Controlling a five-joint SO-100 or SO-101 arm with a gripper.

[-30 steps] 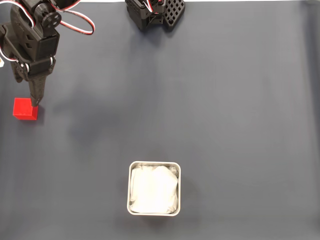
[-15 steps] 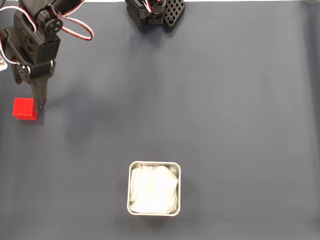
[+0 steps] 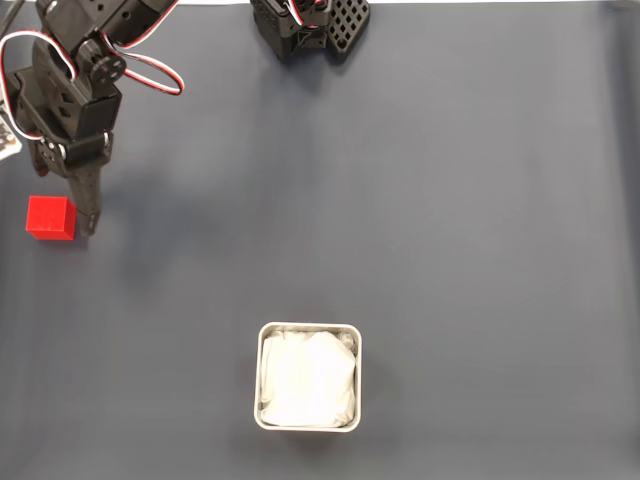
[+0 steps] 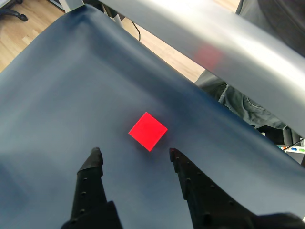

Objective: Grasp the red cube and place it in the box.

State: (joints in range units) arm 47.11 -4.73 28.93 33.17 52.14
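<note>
The red cube (image 3: 49,217) lies on the dark mat near the left edge of the fixed view. My gripper (image 3: 74,208) hangs over it from the top left, and one black finger (image 3: 89,222) points down just beside the cube's right side. In the wrist view the red cube (image 4: 147,130) lies flat a little beyond the gripper (image 4: 135,153), roughly centred between the two fingertips. The jaws stand open with nothing between them. The box (image 3: 262,376), a silver tin with a white lining, stands at the bottom centre, far from the cube.
Part of a second black arm (image 3: 310,25) sits at the top centre of the fixed view. The cube lies close to the mat's edge (image 4: 157,71), beyond which the wrist view shows a grey rail (image 4: 228,43) and wooden floor. Open mat separates cube and box.
The gripper has shifted down and slightly right in the fixed view. Its finger tip went from the cube's top right corner to beside its right side. Cube and box have not moved.
</note>
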